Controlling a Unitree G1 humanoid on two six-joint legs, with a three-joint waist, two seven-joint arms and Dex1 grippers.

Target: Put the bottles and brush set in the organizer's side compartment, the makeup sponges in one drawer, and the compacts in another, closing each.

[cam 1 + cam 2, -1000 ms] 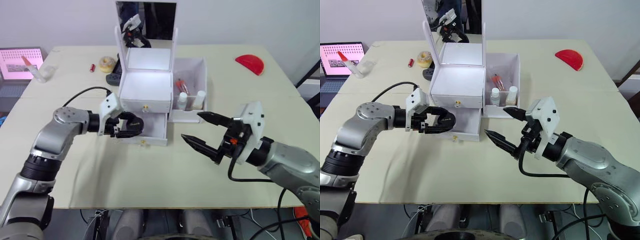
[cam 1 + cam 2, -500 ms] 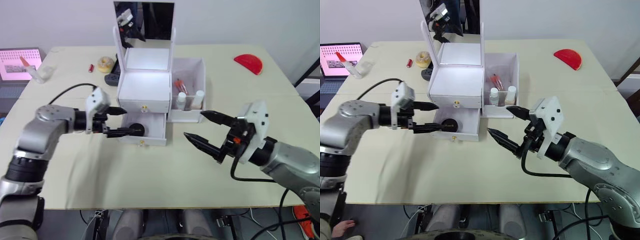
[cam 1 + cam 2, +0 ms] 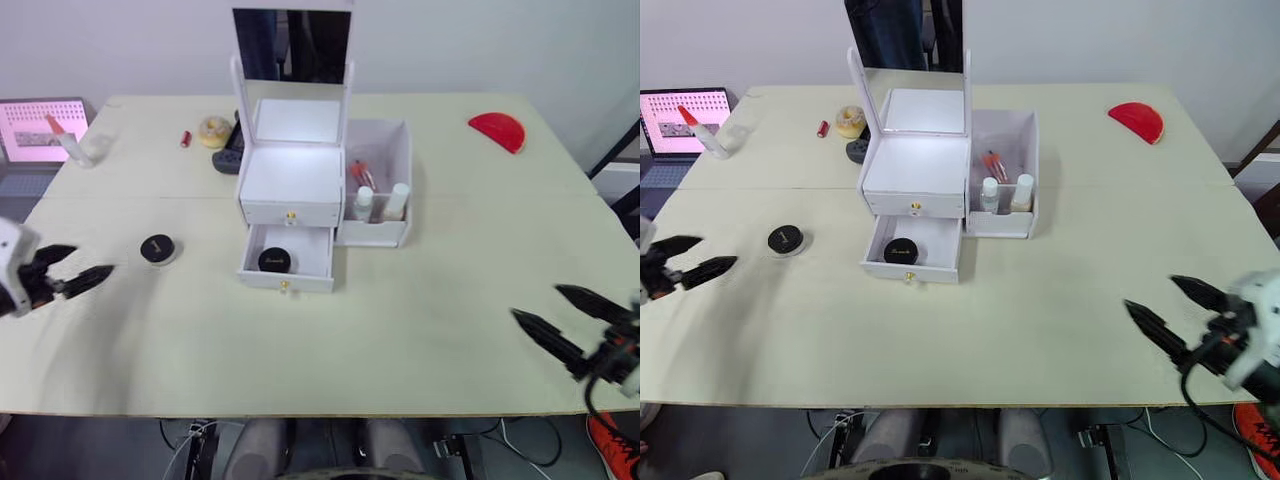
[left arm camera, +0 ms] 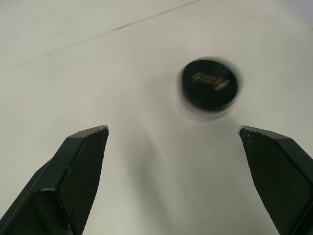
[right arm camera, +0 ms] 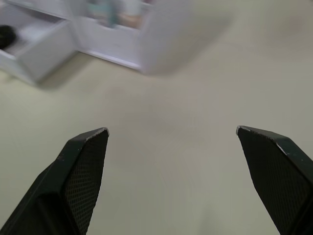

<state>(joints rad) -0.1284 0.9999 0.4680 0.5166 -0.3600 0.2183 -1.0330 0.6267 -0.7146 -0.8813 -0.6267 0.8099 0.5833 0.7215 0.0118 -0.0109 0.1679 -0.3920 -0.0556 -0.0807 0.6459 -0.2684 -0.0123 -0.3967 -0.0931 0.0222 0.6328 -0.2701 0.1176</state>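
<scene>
The white organizer stands mid-table with its upper drawer shut and its lower drawer pulled out. One black compact lies in that drawer. A second compact rests on the table to its left, also seen ahead of my left fingers as the compact. The side compartment holds the two bottles and the brush set. My left gripper is open and empty near the left edge. My right gripper is open and empty at the front right. The makeup sponges are out of view.
A red semicircular piece lies at the back right. At the back left are a pink-screened laptop, a white tube, a small red item, a yellowish round thing and a dark object beside the organizer.
My left gripper let go of a compact in the lower drawer and drew back to the table's left edge. My right gripper withdrew to the front right.
</scene>
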